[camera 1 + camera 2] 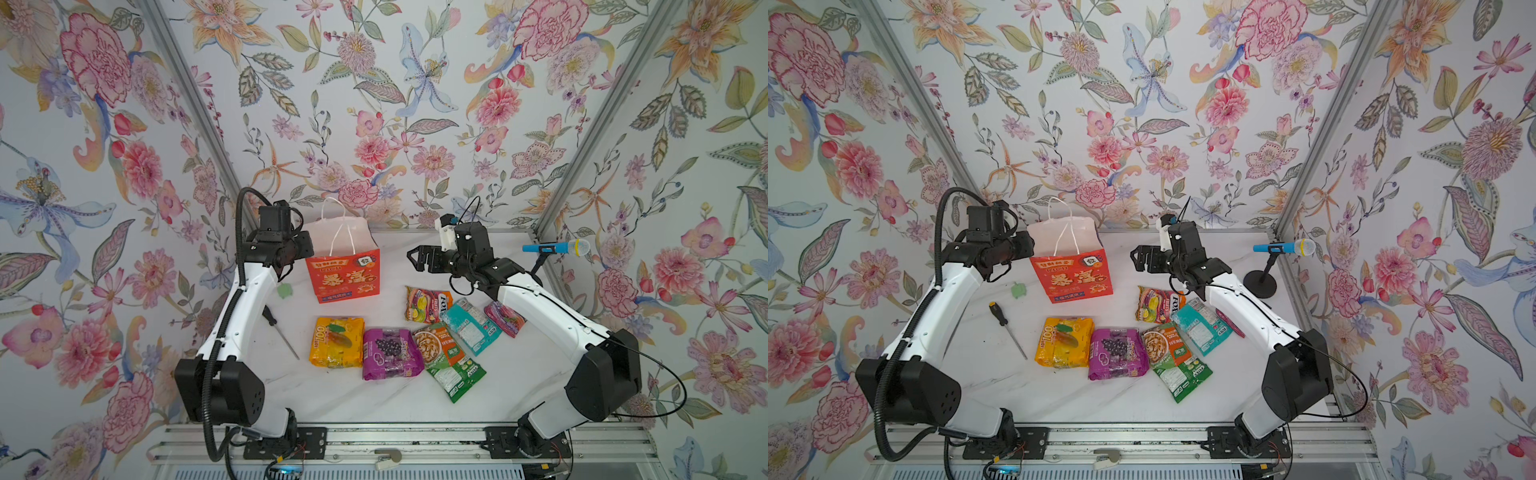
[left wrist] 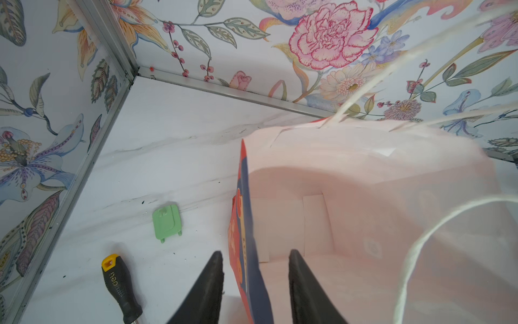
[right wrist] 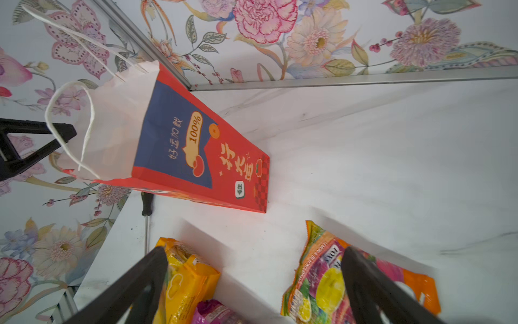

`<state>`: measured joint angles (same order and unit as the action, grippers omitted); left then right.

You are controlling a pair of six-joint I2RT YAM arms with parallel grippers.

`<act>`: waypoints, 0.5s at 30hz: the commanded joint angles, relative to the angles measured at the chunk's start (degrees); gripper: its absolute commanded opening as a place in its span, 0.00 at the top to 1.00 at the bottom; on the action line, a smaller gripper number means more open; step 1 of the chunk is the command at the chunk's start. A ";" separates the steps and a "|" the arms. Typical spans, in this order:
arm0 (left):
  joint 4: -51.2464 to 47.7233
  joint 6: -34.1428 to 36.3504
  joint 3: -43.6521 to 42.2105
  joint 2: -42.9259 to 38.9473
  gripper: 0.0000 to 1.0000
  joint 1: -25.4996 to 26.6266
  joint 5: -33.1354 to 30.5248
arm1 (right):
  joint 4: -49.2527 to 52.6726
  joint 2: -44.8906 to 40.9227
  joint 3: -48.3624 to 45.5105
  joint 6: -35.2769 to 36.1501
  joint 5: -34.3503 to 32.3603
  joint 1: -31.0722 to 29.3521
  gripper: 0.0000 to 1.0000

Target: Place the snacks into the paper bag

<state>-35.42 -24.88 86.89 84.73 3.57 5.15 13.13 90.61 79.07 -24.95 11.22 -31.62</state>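
**Clerk:** Entry one, the container?

**Keeper:** Red-orange paper gift bag (image 1: 343, 272) with white cord handles. It stood upright at the back of the white marble-look table (image 1: 374, 399), mouth open, its white inside bare. Nothing was packed yet.

**Clerk:** Left gripper?

**Keeper:** Left gripper (image 2: 255, 252): jaws parted, one black finger outside the bag's blue side panel and one inside. The wall ran between them, unpinched. I judged it sat there to steady the mouth for loading.

**Clerk:** Right gripper?

**Keeper:** Right gripper (image 1: 417, 258): spread wide and empty, hovering between the bag and the packets. It was probably poised for a first pick.

**Clerk:** The snacks?

**Keeper:** Seven glossy plastic packets, all flat on the table in front of the bag:
- yellow-orange packet (image 1: 336, 341)
- purple grape packet (image 1: 390, 353)
- orange-green packet (image 1: 436, 343), touching the green packet (image 1: 455, 378)
- teal packet (image 1: 469, 326)
- fruit-printed red packet (image 1: 426, 305), nearest the right gripper
- small magenta packet (image 1: 505, 318), beside the right arm

**Clerk:** Not for packing?

**Keeper:** Pale green plastic piece (image 1: 284, 291) and black-handled screwdriver (image 1: 280, 332), both left of the bag. Also a blue microphone (image 1: 552, 248) on a stand.
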 commanded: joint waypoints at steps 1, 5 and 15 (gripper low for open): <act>3.92 1.33 1.43 -4.18 0.31 -1.02 -0.74 | -0.82 1.37 1.54 -2.38 -0.07 -0.90 0.01; 1.18 9.11 7.59 -3.36 0.21 -1.11 -0.49 | -0.68 0.69 0.65 -2.30 -0.37 -0.51 0.01; -13.85 24.80 38.77 21.67 0.18 -0.19 4.23 | 0.48 -9.61 -9.70 -4.40 5.20 6.82 0.01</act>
<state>-39.11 -6.70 120.29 99.46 2.94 6.87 12.88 86.30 72.77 -27.83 14.61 -26.72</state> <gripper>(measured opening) 0.820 0.993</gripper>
